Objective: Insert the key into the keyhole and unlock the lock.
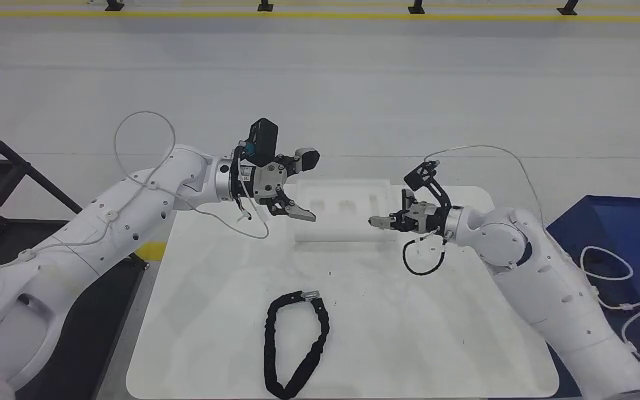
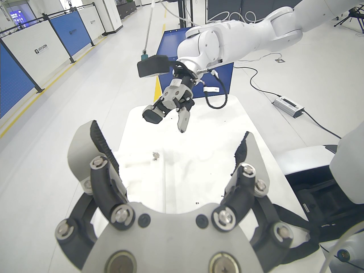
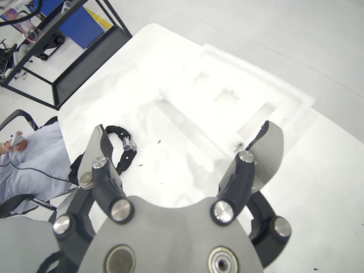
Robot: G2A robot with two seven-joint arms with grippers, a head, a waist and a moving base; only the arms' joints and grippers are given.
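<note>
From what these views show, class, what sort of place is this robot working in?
Likely a robotics lab or test hall: barrier panels line a wide pale floor marked with a yellow line, and a black rack stands beside the table.

The chain lock (image 1: 295, 345) is black all along its length, while its lock body (image 3: 126, 143) is shiny silver. The table (image 1: 450, 330) and the foam tray (image 1: 340, 225) are plain white. The left hand (image 2: 170, 132) and right hand (image 3: 182, 126) are silver-grey metal with black ribbed pads (image 2: 102, 140).
</note>
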